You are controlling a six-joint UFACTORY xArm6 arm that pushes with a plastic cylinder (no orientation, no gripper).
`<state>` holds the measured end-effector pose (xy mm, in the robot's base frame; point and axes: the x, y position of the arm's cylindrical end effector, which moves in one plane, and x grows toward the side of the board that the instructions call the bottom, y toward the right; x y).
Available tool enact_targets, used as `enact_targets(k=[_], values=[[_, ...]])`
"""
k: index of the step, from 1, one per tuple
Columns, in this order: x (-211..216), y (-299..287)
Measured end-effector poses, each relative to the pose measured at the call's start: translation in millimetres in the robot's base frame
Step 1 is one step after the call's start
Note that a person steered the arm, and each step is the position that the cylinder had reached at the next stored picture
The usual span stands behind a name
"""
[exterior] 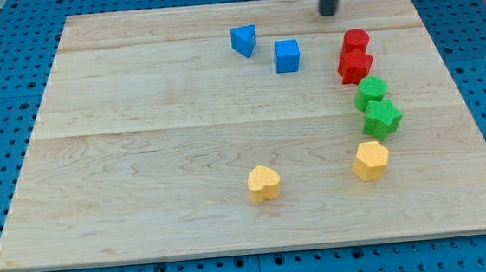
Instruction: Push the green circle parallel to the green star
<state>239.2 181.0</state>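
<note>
Blocks on worktop [137, 118]: two blue [243, 40] [287, 55], two red [355, 40] [355, 65], two green [372, 91] [381, 118], two yellow [264, 183] [370, 160].

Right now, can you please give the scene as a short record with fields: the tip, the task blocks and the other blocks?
tip: my tip at the view's top, apart from all blocks
green circle: just above green star, touching it
red blocks: two, and, above the greens
blue blocks
yellow blocks
surface: wooden board
</note>
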Motion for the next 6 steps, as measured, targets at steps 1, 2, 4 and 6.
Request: enact_targets(k=[1, 2, 4, 6], values=[[54.5, 85.4], [107.6, 104.5], [165.6, 78.8], [172.9, -20.5]])
